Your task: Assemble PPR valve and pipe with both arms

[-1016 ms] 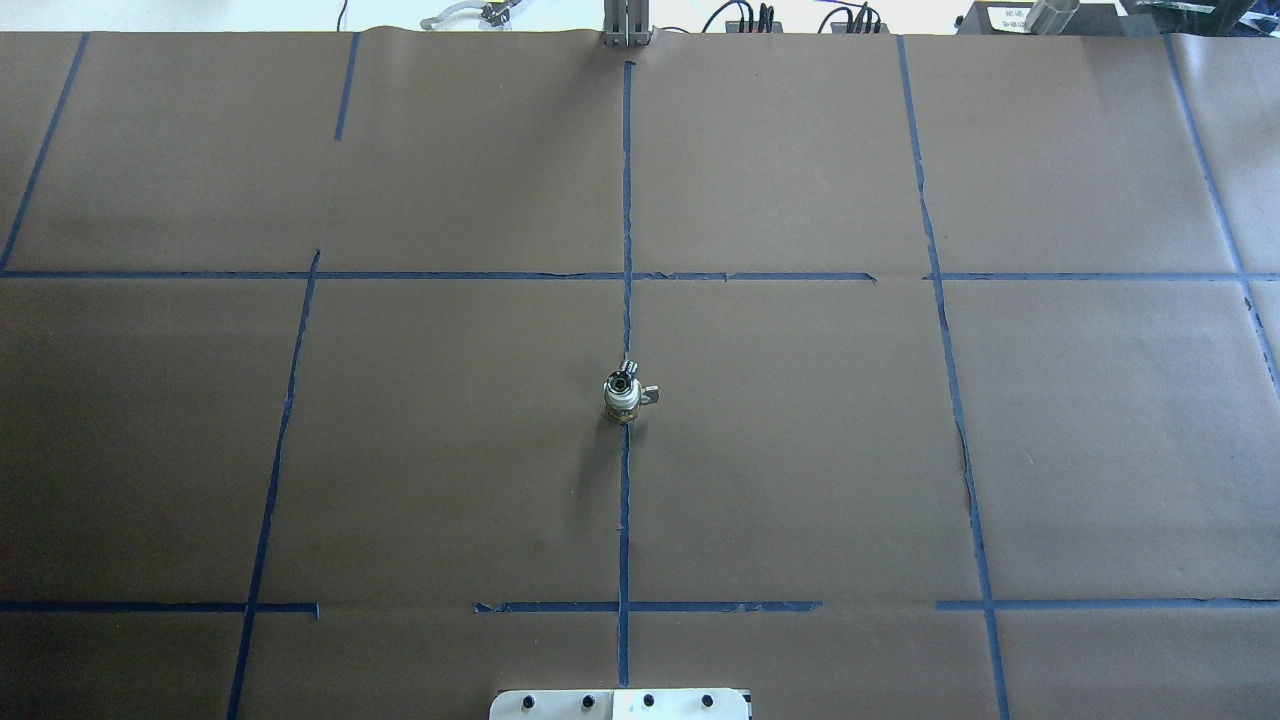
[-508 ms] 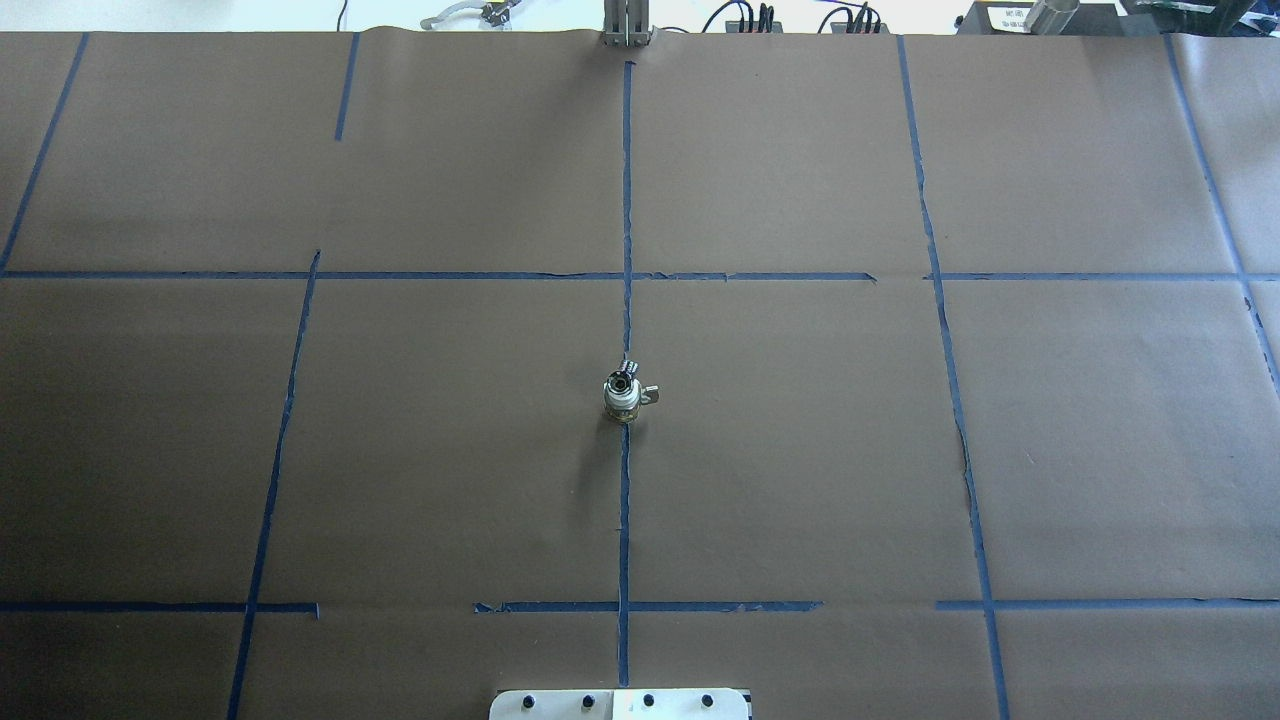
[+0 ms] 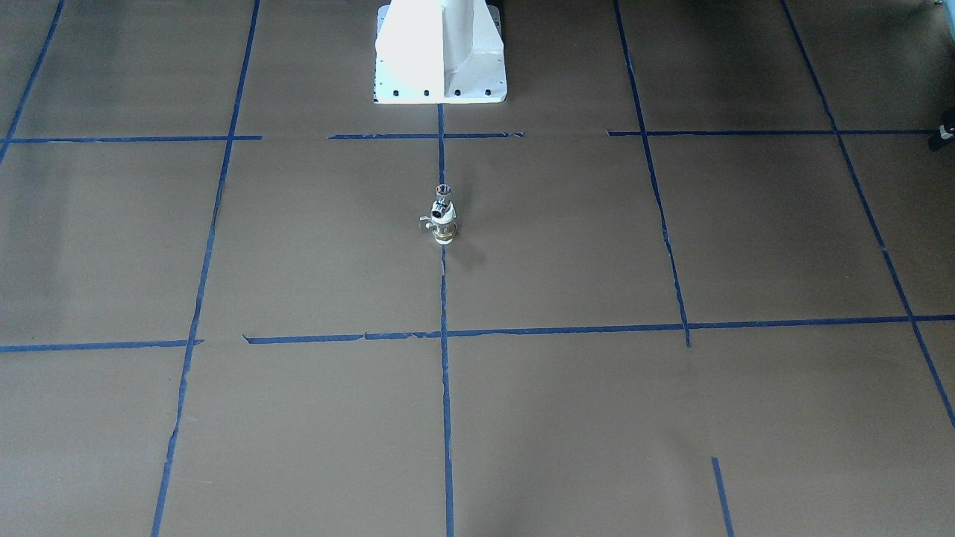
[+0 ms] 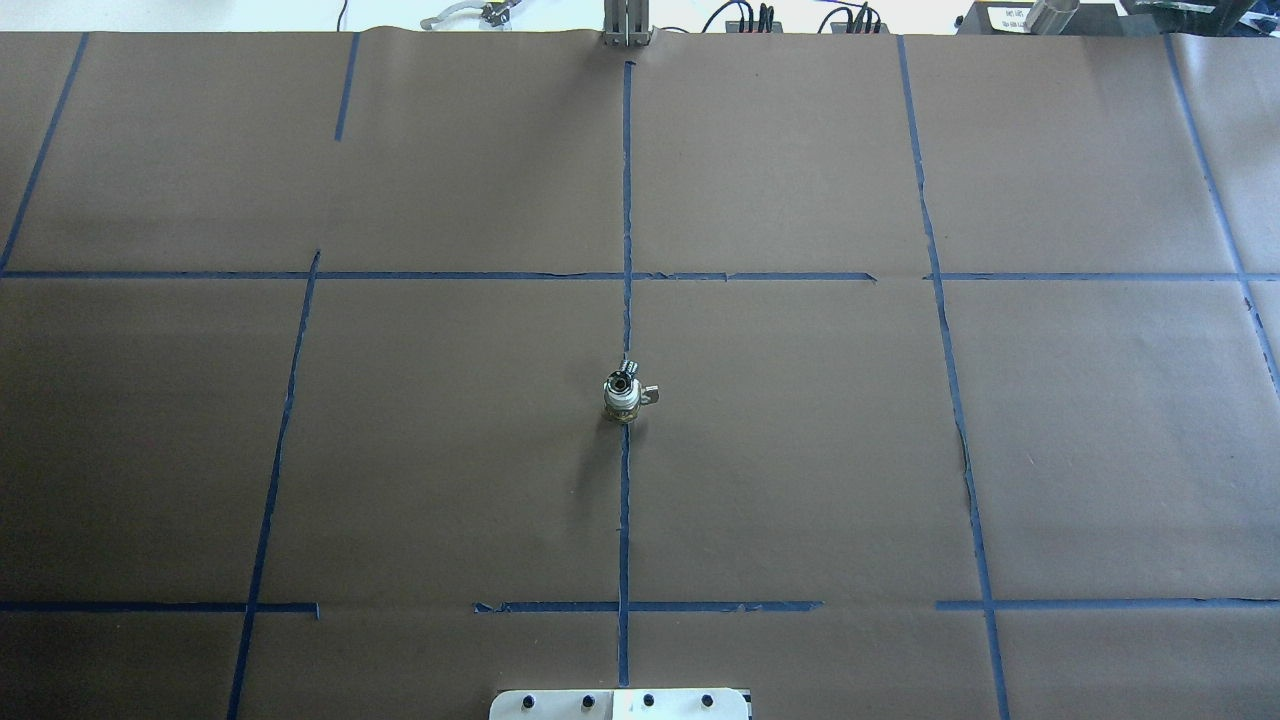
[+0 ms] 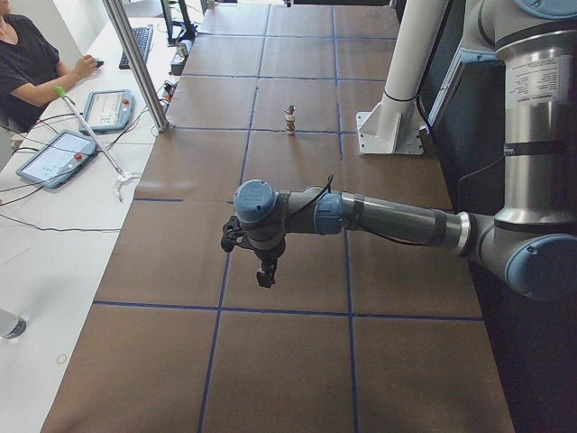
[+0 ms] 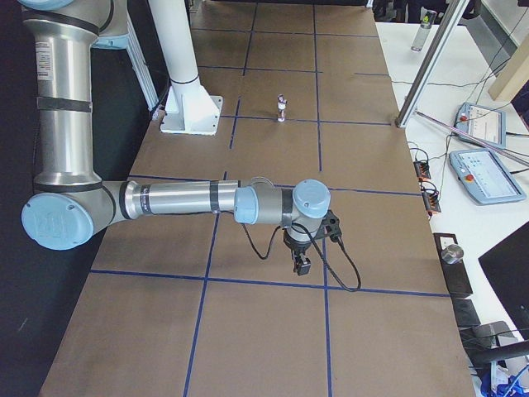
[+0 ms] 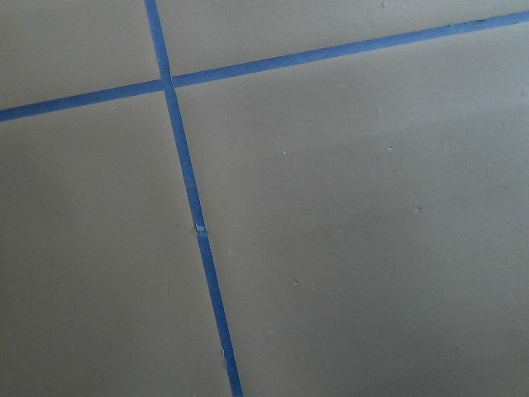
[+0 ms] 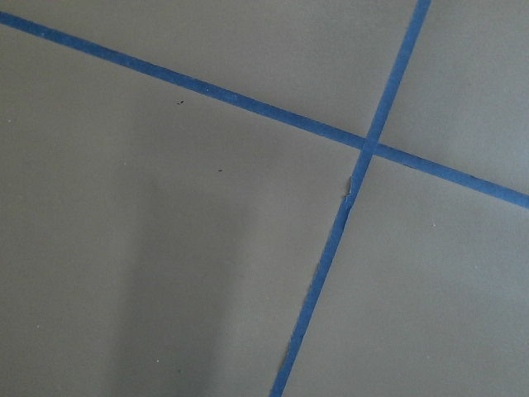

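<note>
The PPR valve (image 3: 444, 225), white with a brass band and a small side handle, stands upright on the centre tape line. The silver pipe (image 3: 443, 195) sits on top of it, joined to it. The stack also shows in the overhead view (image 4: 621, 396) and, small, in both side views (image 5: 289, 120) (image 6: 282, 107). My left gripper (image 5: 264, 275) hangs over bare paper far from the stack, pointing down. My right gripper (image 6: 301, 266) hangs likewise at the other end of the table. Neither touches anything. I cannot tell whether they are open or shut. Both wrist views show only paper and tape.
Brown paper with blue tape lines (image 4: 626, 200) covers the table. The white robot base (image 3: 440, 52) stands at the robot's edge. A metal post (image 5: 135, 63), tablets (image 5: 54, 158) and an operator (image 5: 32, 63) are along the far side.
</note>
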Tool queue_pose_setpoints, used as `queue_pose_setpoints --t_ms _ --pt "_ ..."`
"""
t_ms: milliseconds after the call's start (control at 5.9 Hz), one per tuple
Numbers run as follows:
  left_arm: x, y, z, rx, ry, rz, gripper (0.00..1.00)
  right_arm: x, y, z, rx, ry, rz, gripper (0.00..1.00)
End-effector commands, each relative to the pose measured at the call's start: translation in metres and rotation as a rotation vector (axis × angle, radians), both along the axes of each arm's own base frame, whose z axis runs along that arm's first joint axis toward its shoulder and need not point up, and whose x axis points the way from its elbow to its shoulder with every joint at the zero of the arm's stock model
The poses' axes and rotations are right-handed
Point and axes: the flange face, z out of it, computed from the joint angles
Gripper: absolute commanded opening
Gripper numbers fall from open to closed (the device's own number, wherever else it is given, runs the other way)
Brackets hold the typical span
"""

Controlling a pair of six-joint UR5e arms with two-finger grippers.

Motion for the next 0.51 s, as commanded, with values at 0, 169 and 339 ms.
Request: queue_pose_setpoints --t_ms 0,169,339 --pt "0.0 -0.001 -0.003 0.008 -0.005 0.001 1.0 0.0 -0.001 -0.001 0.005 0.001 -0.002 1.0" --pt "0.0 -0.001 -0.013 0.036 -0.004 0.003 1.0 0.0 -0.004 -0.005 0.012 0.002 -0.001 1.0" --pt "0.0 -0.006 -0.02 0.053 -0.003 0.004 1.0 0.0 -0.005 -0.004 0.013 0.005 -0.003 1.0"
